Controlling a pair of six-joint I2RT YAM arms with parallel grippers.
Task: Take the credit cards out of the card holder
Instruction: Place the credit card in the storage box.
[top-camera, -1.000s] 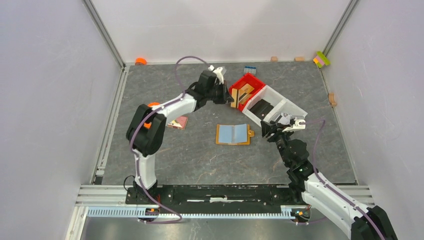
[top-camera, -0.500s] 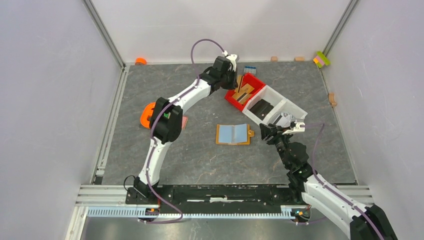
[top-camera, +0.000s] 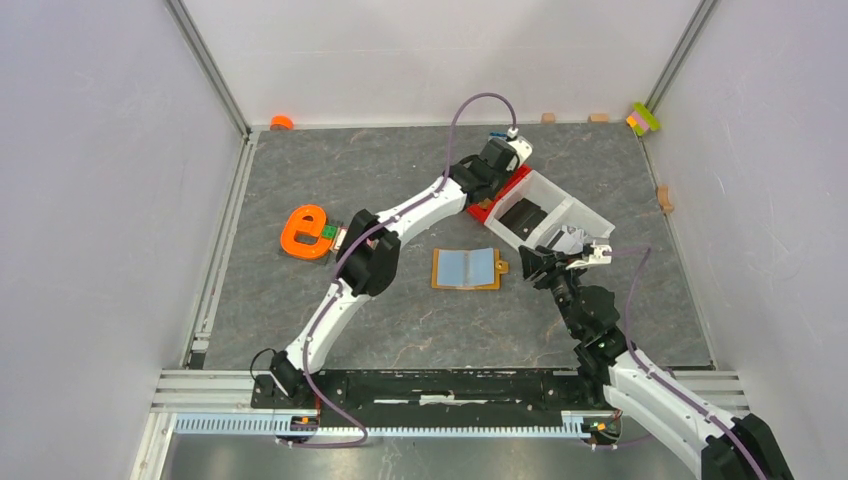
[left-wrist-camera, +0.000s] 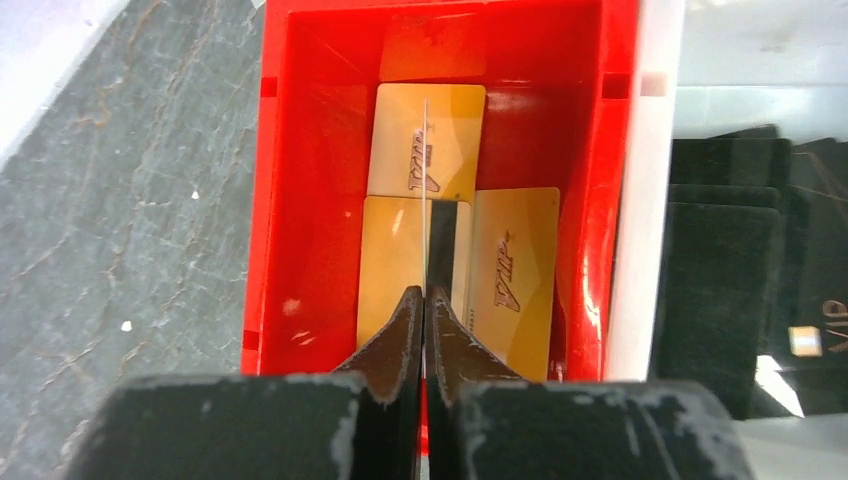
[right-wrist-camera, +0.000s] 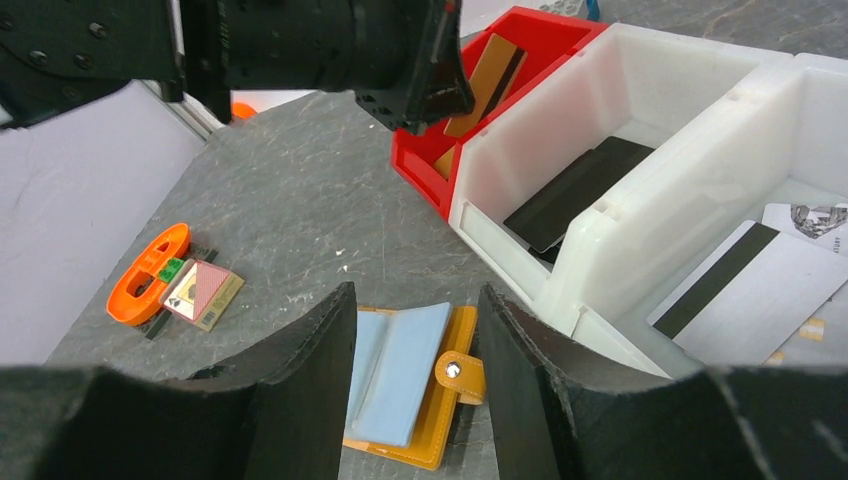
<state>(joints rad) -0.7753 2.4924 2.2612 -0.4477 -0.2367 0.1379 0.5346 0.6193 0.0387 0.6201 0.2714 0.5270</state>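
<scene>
The orange card holder (top-camera: 467, 268) lies open on the table, its pale blue lining up, and shows between my right fingers in the right wrist view (right-wrist-camera: 410, 370). My left gripper (left-wrist-camera: 425, 295) is shut on a thin gold card (right-wrist-camera: 492, 66), held edge-on over the red bin (left-wrist-camera: 300, 200); it hangs over the bin at the back (top-camera: 497, 160). Several gold cards (left-wrist-camera: 425, 140) lie in that bin. My right gripper (right-wrist-camera: 417, 292) is open and empty well above the table, to the right of the holder. A pinkish-red card (right-wrist-camera: 205, 290) lies far left.
A white two-part bin (top-camera: 545, 180) adjoins the red bin; it holds dark cards (right-wrist-camera: 580, 190) and a white striped card (right-wrist-camera: 740, 290). An orange e-shaped object (top-camera: 305, 232) lies at the left by the pinkish card. Small blocks sit along the back wall.
My left arm has swung right with the card, from the red bin's left side to over it, uncovering the orange e-shaped object. My right gripper has barely moved.
</scene>
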